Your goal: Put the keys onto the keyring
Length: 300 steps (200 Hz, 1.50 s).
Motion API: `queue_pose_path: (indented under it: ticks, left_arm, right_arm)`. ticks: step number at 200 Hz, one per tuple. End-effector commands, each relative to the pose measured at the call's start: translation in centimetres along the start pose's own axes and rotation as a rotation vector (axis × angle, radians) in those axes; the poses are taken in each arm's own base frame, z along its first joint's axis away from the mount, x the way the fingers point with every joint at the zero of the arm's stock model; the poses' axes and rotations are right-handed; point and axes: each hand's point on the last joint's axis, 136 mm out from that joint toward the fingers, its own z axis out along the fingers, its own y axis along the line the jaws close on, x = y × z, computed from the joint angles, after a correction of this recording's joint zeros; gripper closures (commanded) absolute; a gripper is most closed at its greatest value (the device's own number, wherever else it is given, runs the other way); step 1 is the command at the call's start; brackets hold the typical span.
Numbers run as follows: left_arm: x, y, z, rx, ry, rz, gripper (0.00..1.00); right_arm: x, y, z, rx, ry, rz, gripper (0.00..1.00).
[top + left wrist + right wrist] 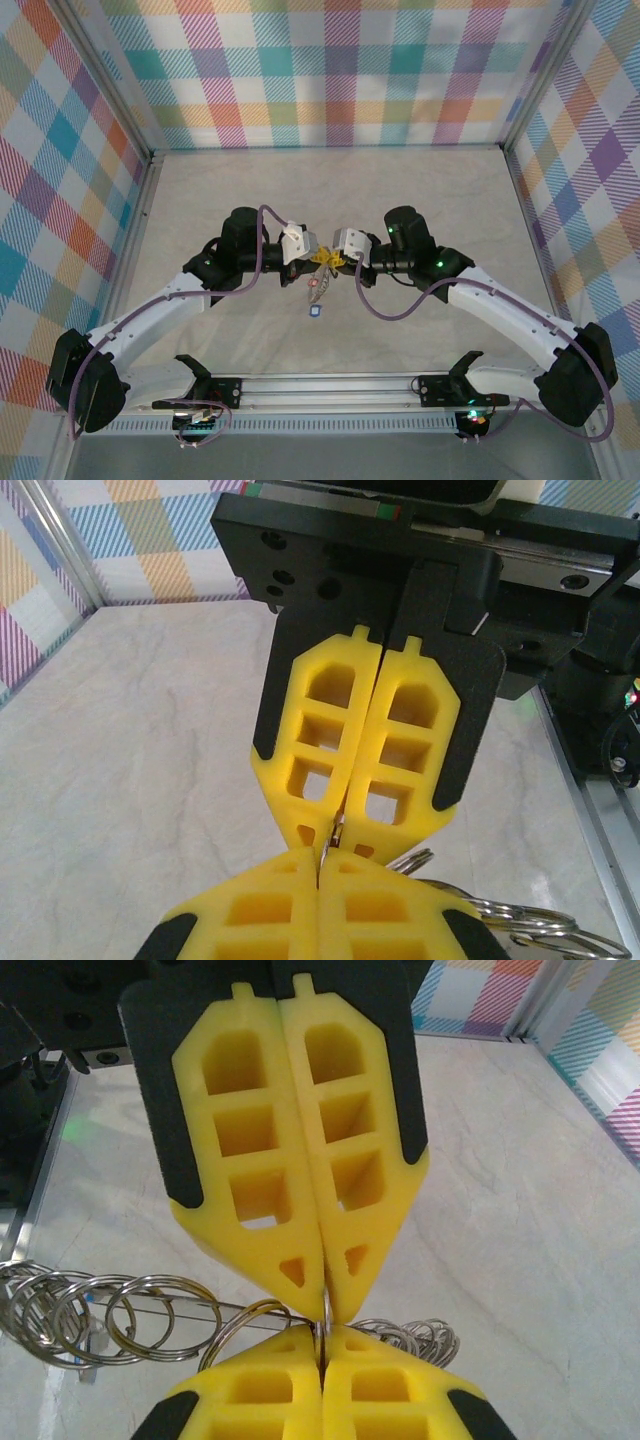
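The keyring (326, 1310) hangs above mid-bench, pinched where the arms meet tip to tip. Left fingers (255, 1260) and right fingers (295, 1352) are both closed on its wire, probably to steady it for threading. One blue-tagged key (317, 311) hangs from the keyring.

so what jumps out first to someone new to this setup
The left gripper and right gripper meet tip to tip above the middle of the table, both shut on a thin metal ring. A fan of silver rings spreads beside them, and a blue-tagged key hangs just below.
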Motion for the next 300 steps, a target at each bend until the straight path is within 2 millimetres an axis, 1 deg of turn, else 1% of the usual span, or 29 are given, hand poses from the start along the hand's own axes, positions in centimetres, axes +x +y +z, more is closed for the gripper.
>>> queue_pose_path:
  ticks: [1, 14, 39, 57, 84, 104, 116, 131, 139, 188, 222, 227, 235, 262, 300]
  left_arm:
    - [-2.2, -0.6, -0.1, 0.02, -0.033, 0.061, 1.0]
    - [-1.5, -0.6, -0.3, 0.012, -0.002, 0.07, 0.99]
    - [0.5, -1.2, -0.3, 0.034, 0.075, 0.074, 0.96]
    - [1.7, -1.2, -0.3, 0.029, 0.125, 0.075, 1.0]
    - [2.5, -1.1, -0.2, 0.024, 0.16, 0.072, 1.0]
    - [3.0, -0.8, -0.1, 0.014, 0.183, 0.063, 1.0]
    - [3.2, -0.7, 0.1, 0.02, 0.193, 0.055, 1.0]
    - [2.8, -1.0, 0.2, 0.044, 0.178, 0.06, 0.86]
    - [2.7, -1.2, 0.2, 0.056, 0.169, 0.06, 0.83]
    - [1.3, -1.2, 0.2, 0.069, 0.129, 0.067, 0.81]
    - [-0.1, -0.8, -0.4, 0.037, 0.109, 0.107, 0.77]
    - [-0.3, -0.9, -0.6, 0.036, 0.105, 0.111, 0.74]
    - [-0.5, -1.0, -0.7, 0.042, 0.097, 0.114, 0.73]
    - [-1.2, -1.5, -0.3, 0.095, 0.075, 0.099, 0.73]
    - [-1.8, -1.4, 0.3, 0.121, 0.038, 0.074, 0.74]
  right_arm:
    - [-1.5, 0.3, -0.8, -0.008, -0.019, -0.07, 1.0]
    - [-1.3, 0.3, -1.0, -0.013, 0.008, -0.081, 1.0]
    - [-1.3, 0.4, -1.4, -0.034, 0.051, -0.099, 1.0]
    - [-1.6, 0.5, -1.8, -0.053, 0.075, -0.115, 1.0]
    - [-2.0, 0.8, -2.3, -0.069, 0.082, -0.134, 1.0]
    - [-1.9, 1.1, -2.5, -0.083, 0.09, -0.152, 1.0]
    - [-1.6, 0.9, -2.5, -0.073, 0.109, -0.146, 1.0]
    - [-1.4, 0.7, -2.5, -0.072, 0.134, -0.14, 1.0]
    - [-1.3, 0.8, -2.5, -0.079, 0.14, -0.139, 1.0]
    - [-1.4, 1.3, -2.5, -0.112, 0.13, -0.14, 1.0]
    - [-1.0, 1.1, -2.3, -0.109, 0.149, -0.137, 1.0]
    - [-0.9, 1.1, -2.3, -0.107, 0.153, -0.138, 1.0]
    - [-0.8, 1.0, -2.3, -0.105, 0.16, -0.137, 1.0]
    - [-0.6, 1.0, -2.2, -0.111, 0.177, -0.138, 1.0]
    - [-1.0, 1.1, -2.1, -0.11, 0.146, -0.127, 1.0]
